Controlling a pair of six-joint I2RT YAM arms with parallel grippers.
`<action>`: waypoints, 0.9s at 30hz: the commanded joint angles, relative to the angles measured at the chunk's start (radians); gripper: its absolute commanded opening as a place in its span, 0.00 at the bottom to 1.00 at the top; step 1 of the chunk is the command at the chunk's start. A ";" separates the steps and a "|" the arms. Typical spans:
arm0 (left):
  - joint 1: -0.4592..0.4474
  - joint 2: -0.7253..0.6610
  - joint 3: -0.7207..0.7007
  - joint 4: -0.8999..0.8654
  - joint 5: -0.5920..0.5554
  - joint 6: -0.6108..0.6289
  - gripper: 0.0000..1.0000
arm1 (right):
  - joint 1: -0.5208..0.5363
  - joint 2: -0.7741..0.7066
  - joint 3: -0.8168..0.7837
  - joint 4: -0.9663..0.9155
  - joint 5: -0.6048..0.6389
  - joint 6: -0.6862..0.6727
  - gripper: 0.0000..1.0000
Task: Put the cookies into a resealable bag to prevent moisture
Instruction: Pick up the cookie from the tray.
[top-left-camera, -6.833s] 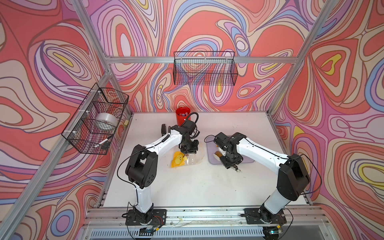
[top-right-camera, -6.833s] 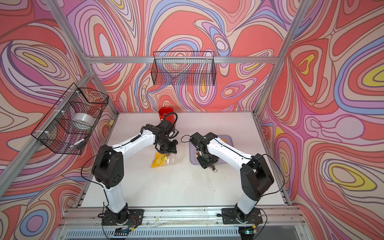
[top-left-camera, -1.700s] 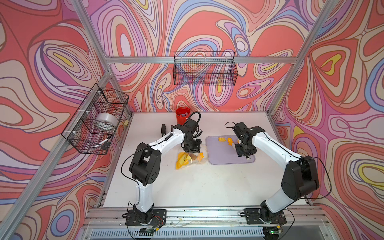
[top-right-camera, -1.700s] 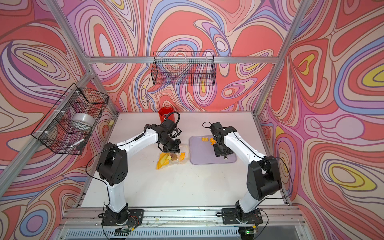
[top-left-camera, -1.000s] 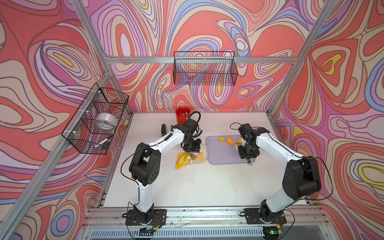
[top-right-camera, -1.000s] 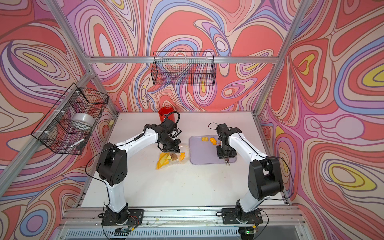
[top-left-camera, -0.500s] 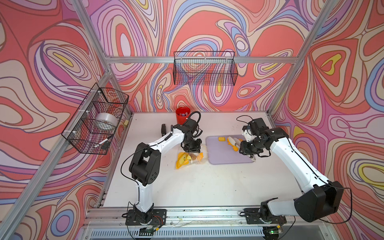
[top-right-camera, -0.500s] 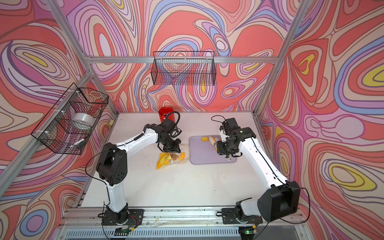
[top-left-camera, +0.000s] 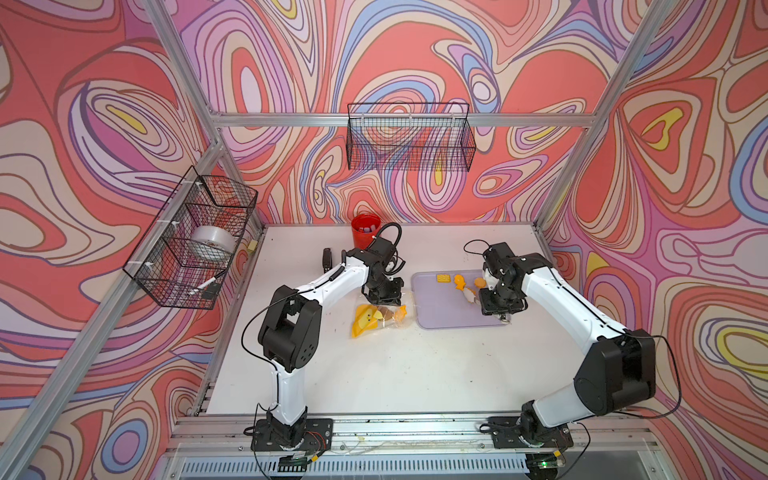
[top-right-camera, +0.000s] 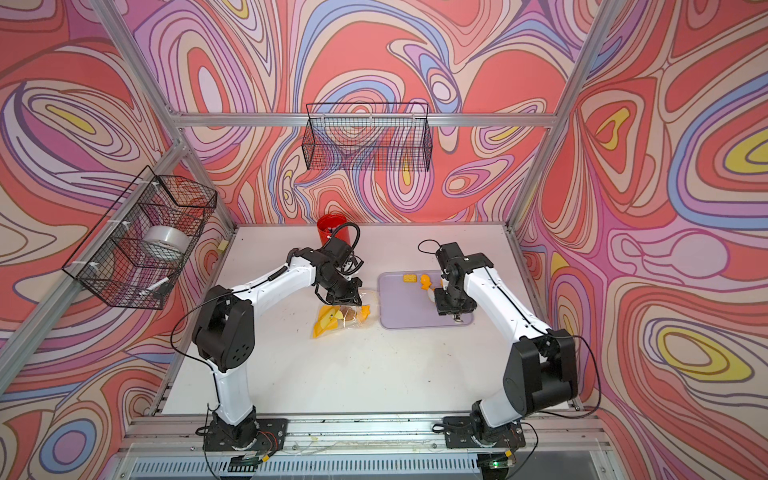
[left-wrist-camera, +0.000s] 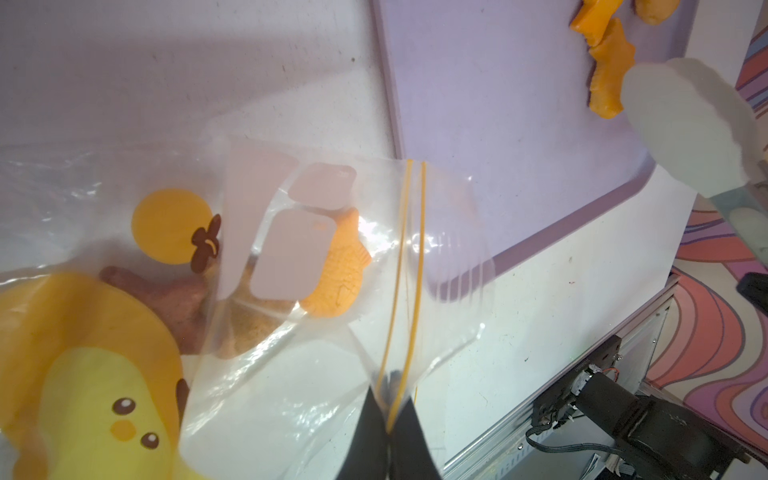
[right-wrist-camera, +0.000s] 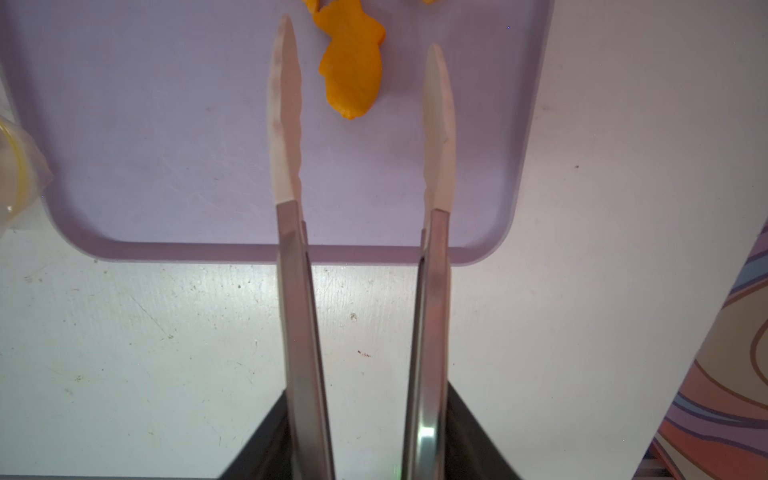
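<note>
With our left gripper (left-wrist-camera: 388, 419) pinched shut on the bag (top-left-camera: 380, 318) mouth at the tray's (top-left-camera: 440, 311) nine o'clock, our right gripper's (right-wrist-camera: 361, 120) tongs stand open and empty astride a fish cookie (right-wrist-camera: 353, 79), so next we close on it.

The white surface (top-left-camera: 374, 374) carries the lilac tray (top-left-camera: 444, 311), the resealable bag (top-left-camera: 380, 318), a red cup (top-left-camera: 365, 226) and a small black object (top-left-camera: 327, 259).
</note>
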 joint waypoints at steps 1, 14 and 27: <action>0.000 -0.007 0.017 -0.019 -0.003 0.006 0.00 | 0.000 0.018 -0.013 0.043 -0.024 -0.013 0.51; 0.000 0.010 0.031 -0.024 0.003 0.009 0.00 | 0.000 0.085 -0.003 0.015 -0.015 0.000 0.39; -0.001 0.011 0.030 -0.016 0.011 0.009 0.00 | 0.001 -0.131 0.048 0.028 -0.207 -0.047 0.29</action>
